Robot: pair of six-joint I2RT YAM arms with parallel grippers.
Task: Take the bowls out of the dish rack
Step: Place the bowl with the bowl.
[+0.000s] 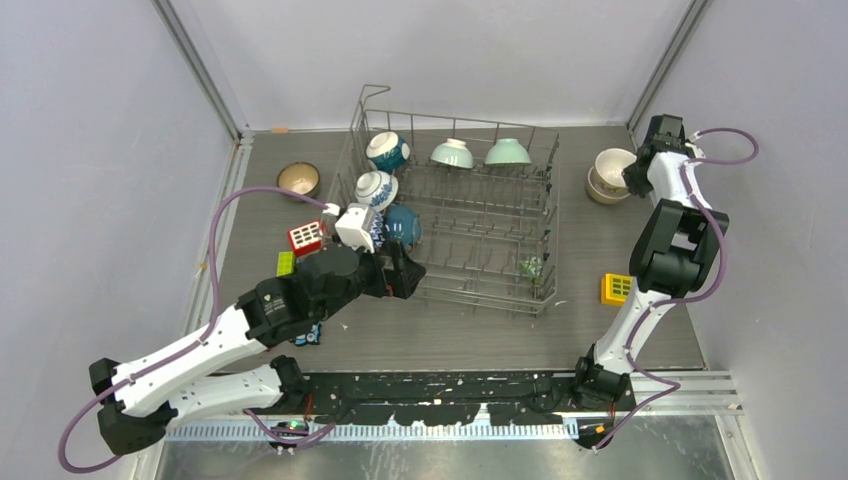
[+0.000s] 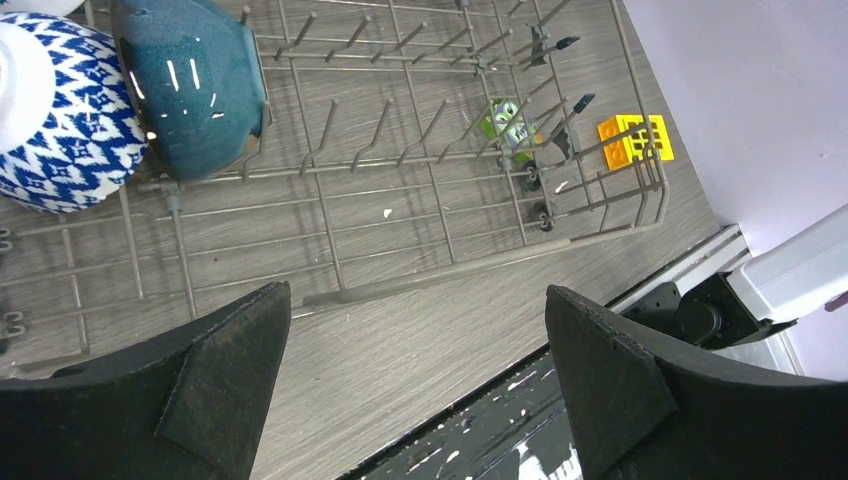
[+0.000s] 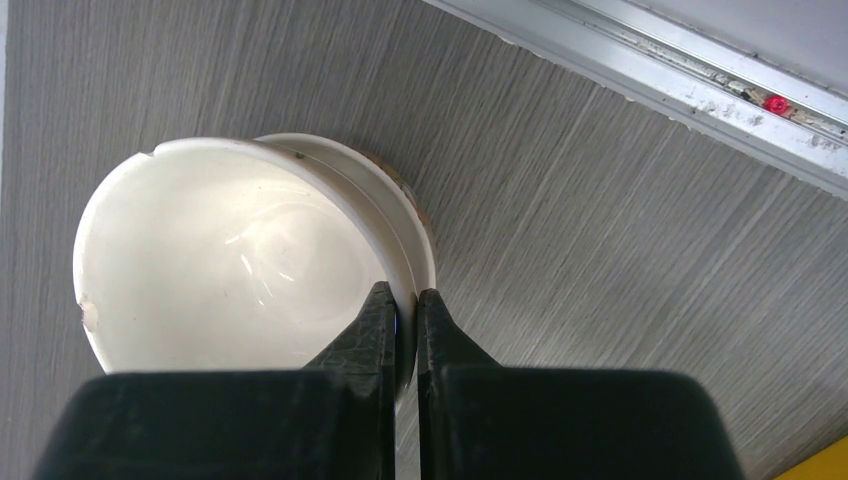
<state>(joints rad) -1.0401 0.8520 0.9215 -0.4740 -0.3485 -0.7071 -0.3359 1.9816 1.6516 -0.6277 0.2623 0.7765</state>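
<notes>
Cream bowl (image 3: 230, 260): mouth up, right of dish rack (image 1: 480, 200).
Right tool (image 3: 405, 300): clamped on its rim.
Left tool (image 2: 417, 292): spread apart, over rack's near edge.

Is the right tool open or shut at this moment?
Shut. In the right wrist view the right tool pinches the rim of the cream bowl, one finger inside it and one outside.

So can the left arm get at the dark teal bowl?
Probably yes: the left gripper is open at the dish rack's near edge, with the dark teal bowl close ahead, though a blue-and-white bowl crowds one side.
</notes>
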